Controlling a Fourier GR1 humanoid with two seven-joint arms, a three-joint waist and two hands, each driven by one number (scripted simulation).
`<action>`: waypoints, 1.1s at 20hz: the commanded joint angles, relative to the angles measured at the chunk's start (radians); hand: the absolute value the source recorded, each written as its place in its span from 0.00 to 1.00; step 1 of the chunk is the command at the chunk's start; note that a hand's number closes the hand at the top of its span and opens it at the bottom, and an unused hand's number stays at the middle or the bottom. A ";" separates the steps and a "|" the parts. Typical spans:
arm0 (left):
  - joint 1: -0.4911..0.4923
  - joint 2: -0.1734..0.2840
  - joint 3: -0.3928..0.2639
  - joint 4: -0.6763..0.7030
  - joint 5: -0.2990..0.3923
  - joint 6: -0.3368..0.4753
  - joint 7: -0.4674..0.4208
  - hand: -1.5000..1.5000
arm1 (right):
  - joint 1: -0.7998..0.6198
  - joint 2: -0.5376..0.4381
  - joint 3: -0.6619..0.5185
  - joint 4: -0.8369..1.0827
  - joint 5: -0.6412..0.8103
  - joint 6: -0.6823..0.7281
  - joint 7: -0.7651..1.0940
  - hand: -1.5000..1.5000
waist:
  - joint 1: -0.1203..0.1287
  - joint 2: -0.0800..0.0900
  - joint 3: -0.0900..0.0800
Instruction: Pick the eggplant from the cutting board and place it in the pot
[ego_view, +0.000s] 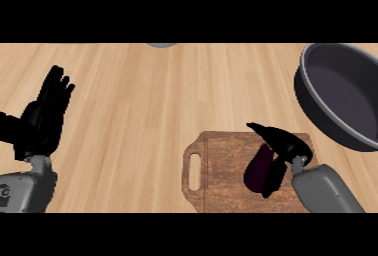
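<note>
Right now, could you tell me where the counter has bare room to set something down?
The widest bare stretch of counter lies between the resting left hand and the cutting board, running up to the far edge. A narrower strip separates the board from the pot. It is crowded on the board's right half, where the right hand hovers open over the eggplant.

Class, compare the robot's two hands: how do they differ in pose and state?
The left black hand is open, fingers straight, resting over bare counter; the right black hand is also open, over the dark purple eggplant above the brown wooden cutting board. Both have grey forearms.
</note>
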 joint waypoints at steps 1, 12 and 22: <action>0.042 0.011 0.012 -0.105 -0.001 -0.019 0.081 0.50 | -0.081 0.038 -0.055 0.095 0.019 0.025 -0.010 0.00 | 0.005 0.000 0.001; 0.020 -0.022 0.036 -0.077 -0.029 -0.022 0.063 0.50 | 0.016 -0.004 0.031 0.094 0.177 -0.013 -0.283 1.00 | -0.001 0.000 0.001; 0.083 -0.047 0.034 -0.059 -0.042 -0.046 0.001 0.50 | 0.197 0.038 0.213 -0.291 0.288 -0.075 -0.300 1.00 | -0.019 -0.008 -0.001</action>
